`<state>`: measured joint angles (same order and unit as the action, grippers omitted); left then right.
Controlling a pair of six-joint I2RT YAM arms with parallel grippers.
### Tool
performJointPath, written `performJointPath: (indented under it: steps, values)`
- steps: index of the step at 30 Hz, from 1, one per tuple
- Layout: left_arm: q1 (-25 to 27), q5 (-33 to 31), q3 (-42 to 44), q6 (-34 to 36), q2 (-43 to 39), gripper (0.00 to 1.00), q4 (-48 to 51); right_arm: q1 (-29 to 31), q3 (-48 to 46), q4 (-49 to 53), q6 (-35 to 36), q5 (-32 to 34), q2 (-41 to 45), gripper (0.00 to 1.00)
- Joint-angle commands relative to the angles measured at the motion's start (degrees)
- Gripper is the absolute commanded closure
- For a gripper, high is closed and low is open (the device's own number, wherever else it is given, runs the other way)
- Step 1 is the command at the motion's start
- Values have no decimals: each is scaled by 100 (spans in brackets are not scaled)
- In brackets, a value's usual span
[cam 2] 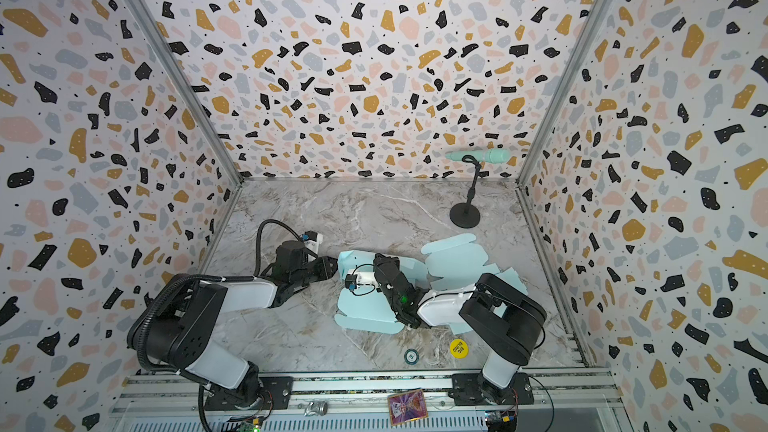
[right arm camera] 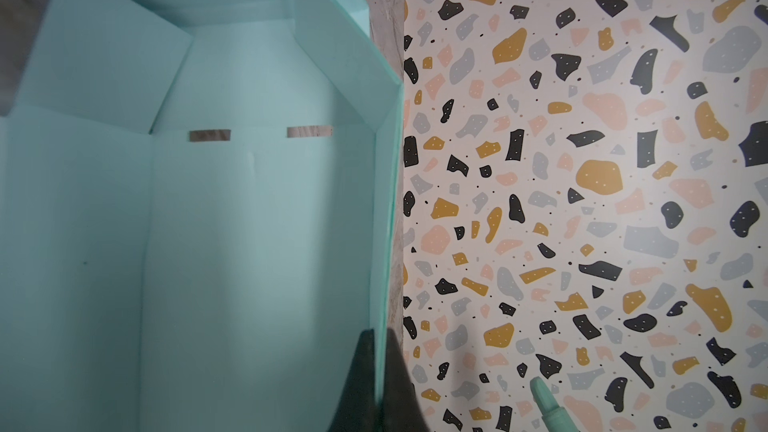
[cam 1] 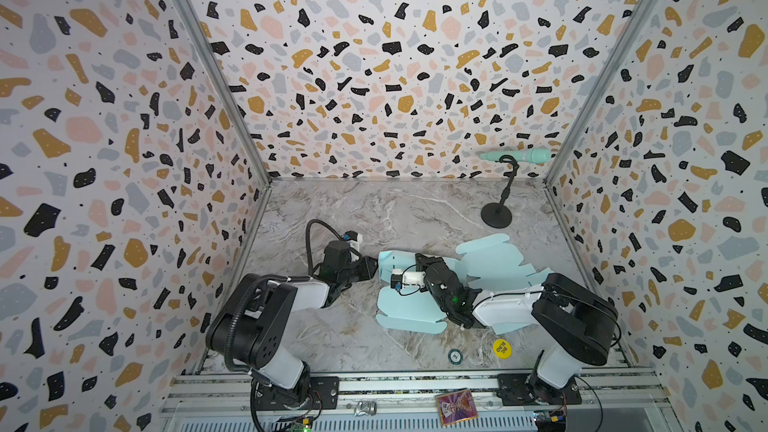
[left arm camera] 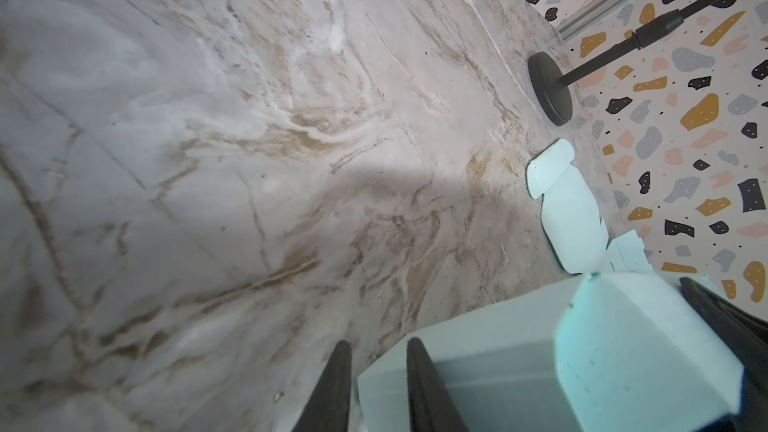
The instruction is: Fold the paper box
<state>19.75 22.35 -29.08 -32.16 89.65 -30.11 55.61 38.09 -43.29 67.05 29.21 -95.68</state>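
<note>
**Box fold: early, two walls up and most of it flat**

The box [cam 1: 409, 313] sits on the counter [cam 1: 353, 209] between your two arms, nearer the right one, and it shows in both top views.

Progress, judged from how it lies: roughly a third done.
- Done: the wall [cam 1: 390, 263] at the end facing the left arm and the long back wall stand up. The right wrist view shows a flap [right arm camera: 104, 47] creased in off the floor panel.
- Not done: the two slots [right arm camera: 210, 135] are empty, with nothing tucked in. The lid panel [cam 1: 490, 259] and the near flaps lie flat on the counter.
- Part of the blank is hidden under the right arm, so I can't tell its state.

Claws:
- The right claw [right arm camera: 379, 332] is clamped on the raised back wall's edge. The paper is pinched between both fingers, with the box floor just beside them. From above, it reaches across the box to the long back wall.
- The left claw [left arm camera: 378, 342] is a little apart and straddles the box's outer edge at the left end. One finger is outside over bare counter and the other is over the paper.
- There is a visible gap beside the paper, so I read the left claw as not gripping.
- In a top view the left claw sits just beside the end wall. I can't tell whether it is touching or a hair off.

Next up is probably the remaining walls. Keep the right pinch steady; thin card like this buckles easily.
</note>
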Motion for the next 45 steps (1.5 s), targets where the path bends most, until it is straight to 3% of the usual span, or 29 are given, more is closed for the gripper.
performJointPath:
  steps: [1,6,17,22,32,39,45]
  values:
    - [241,526,191,11,-147,72,-453,37,26,-263,201,-47,-125,100]
    - [306,673,451,-120,-41,71,-1116,63,-132,-529,319,-156,-102,100]
    - [349,605,591,228,-75,67,-1234,92,-183,-494,341,-153,-83,100]
    - [476,267,1095,514,-421,55,-1552,118,-235,-472,342,-160,-58,100]
    - [630,-110,1088,301,-31,56,-2313,260,-258,-422,333,-144,-130,100]
    - [629,-738,1102,657,-528,57,-1630,311,-272,-434,376,-91,-234,100]
    - [606,-870,1389,584,-1073,57,-1434,199,-349,-676,534,-39,-283,100]
